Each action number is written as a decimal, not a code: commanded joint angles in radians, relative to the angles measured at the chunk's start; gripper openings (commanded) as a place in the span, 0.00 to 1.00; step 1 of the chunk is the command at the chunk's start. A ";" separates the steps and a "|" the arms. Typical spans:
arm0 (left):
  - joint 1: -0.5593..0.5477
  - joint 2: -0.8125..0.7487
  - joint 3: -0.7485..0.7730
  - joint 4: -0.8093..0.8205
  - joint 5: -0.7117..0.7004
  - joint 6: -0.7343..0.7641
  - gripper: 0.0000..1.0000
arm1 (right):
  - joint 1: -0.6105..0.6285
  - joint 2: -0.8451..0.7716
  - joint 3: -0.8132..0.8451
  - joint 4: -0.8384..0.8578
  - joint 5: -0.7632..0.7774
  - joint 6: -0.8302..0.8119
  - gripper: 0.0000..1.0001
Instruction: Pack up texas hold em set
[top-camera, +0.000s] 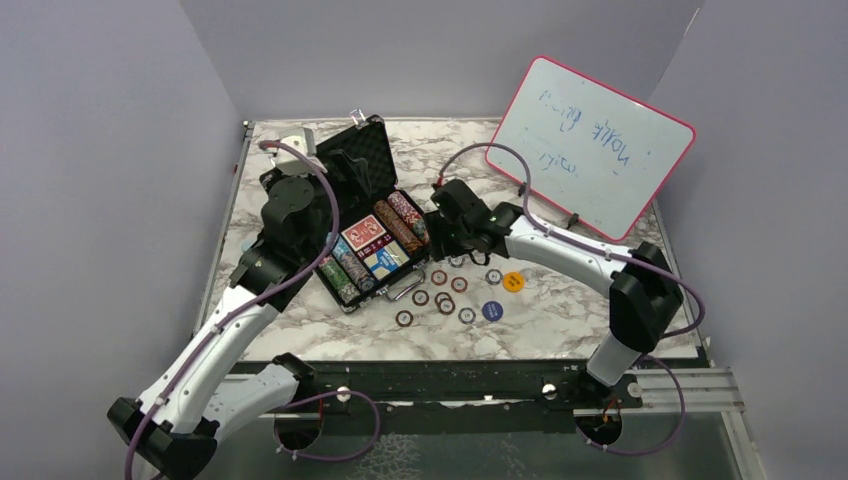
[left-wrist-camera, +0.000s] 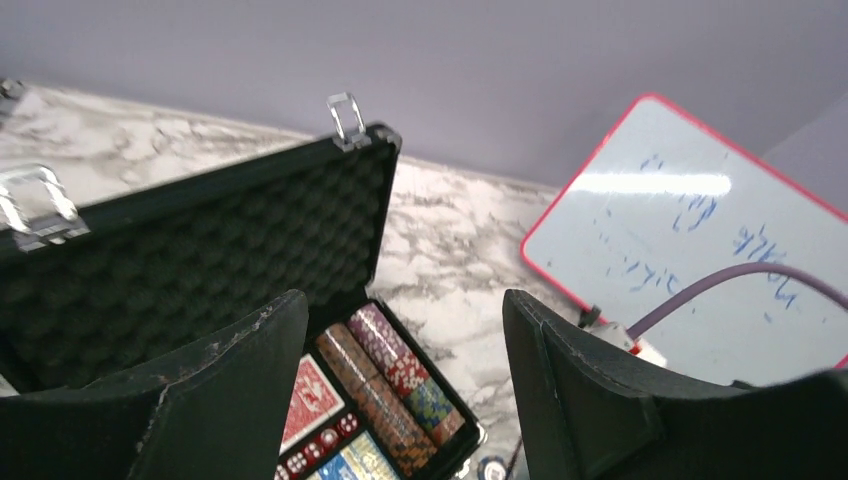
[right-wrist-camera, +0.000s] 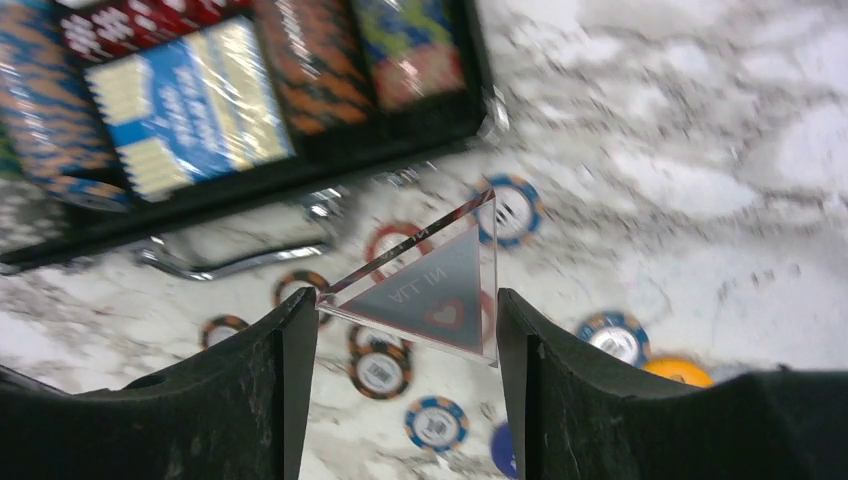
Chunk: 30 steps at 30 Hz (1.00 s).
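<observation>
Left arm reaches up from the near edge toward 11 o'clock with its elbow bent. The left hand (left-wrist-camera: 405, 320) is poised over the open briefcase (top-camera: 366, 152), fingers spread wide apart with nothing between them. Through that gap you can see the foam lid standing up and rows of striped chips (left-wrist-camera: 390, 355) racked in the tray.

Right arm comes in from 4 o'clock, forearm low over the table. The right hand (right-wrist-camera: 402, 305) sits at the case's 3 o'clock corner, clamped on a clear triangular marker (right-wrist-camera: 435, 300) that reads ALL IN.

Inside the case there's a red deck (top-camera: 364, 235) and a blue deck (top-camera: 384, 259), with red dice (right-wrist-camera: 130, 22) in a row between them. The silver handle (right-wrist-camera: 240, 262) lies flat on the case's near side. Loose chips (top-camera: 439, 277) are scattered at the case's 5 o'clock, with an orange button (top-camera: 513, 281) and a blue button (top-camera: 491, 311) just beyond.

The table (top-camera: 570, 320) is white marble. A pink-framed whiteboard (top-camera: 590, 145) with blue scribbles leans at 2 o'clock, and plain lavender walls (top-camera: 100, 150) close in on three sides
</observation>
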 joint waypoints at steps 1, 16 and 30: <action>0.006 -0.078 0.077 0.021 -0.139 0.083 0.74 | 0.076 0.116 0.161 0.076 -0.044 -0.074 0.59; 0.006 -0.129 0.211 -0.089 -0.253 0.171 0.75 | 0.176 0.487 0.541 0.052 -0.058 -0.304 0.60; 0.007 -0.138 0.180 -0.084 -0.288 0.193 0.75 | 0.177 0.513 0.519 -0.019 -0.176 -0.434 0.62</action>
